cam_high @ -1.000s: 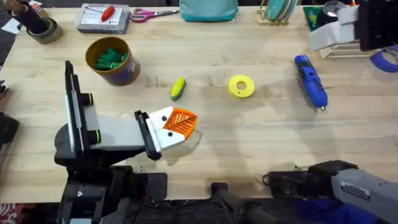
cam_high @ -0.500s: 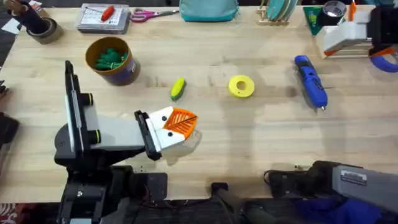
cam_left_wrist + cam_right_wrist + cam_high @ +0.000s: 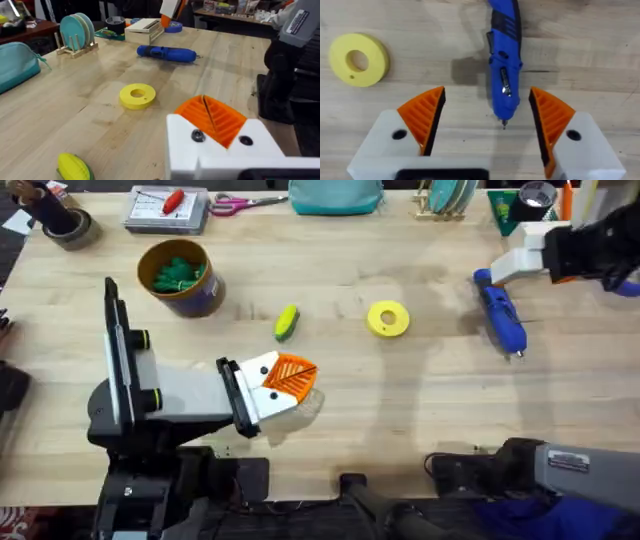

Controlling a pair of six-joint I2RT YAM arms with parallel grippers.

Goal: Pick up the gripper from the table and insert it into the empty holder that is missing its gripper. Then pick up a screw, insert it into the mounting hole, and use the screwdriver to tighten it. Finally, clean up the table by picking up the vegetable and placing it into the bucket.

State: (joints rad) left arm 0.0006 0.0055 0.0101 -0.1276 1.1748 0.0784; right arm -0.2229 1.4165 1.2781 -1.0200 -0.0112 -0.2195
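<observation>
Your left arm (image 3: 150, 405) lies across the lower left of the overhead frame on the pale wooden table (image 3: 400, 410), its left gripper (image 3: 285, 385) carrying two orange ribbed fingers (image 3: 212, 117) on a white mount; it is closed. Your right gripper (image 3: 487, 120) hovers at the upper right of the overhead frame with its two orange pads (image 3: 427, 115) spread wide and empty, the screwdriver (image 3: 503, 65) lying on the table between them in the right wrist view. In the overhead frame that blue screwdriver (image 3: 500, 310) rests right of centre, tip toward the lower edge. The bucket (image 3: 182, 277) stands upper left, with green pieces (image 3: 178, 275) inside. The yellow ring-shaped disc (image 3: 388, 318) sits near the centre, well apart from the screwdriver. The vegetable (image 3: 286, 321), a small yellow-and-green corn cob, lies left of the disc, above the left gripper. Along the top edge you have a clear box (image 3: 165, 208) with a red-handled tool, pink-handled scissors (image 3: 240, 201) and a teal pouch (image 3: 335, 195).
</observation>
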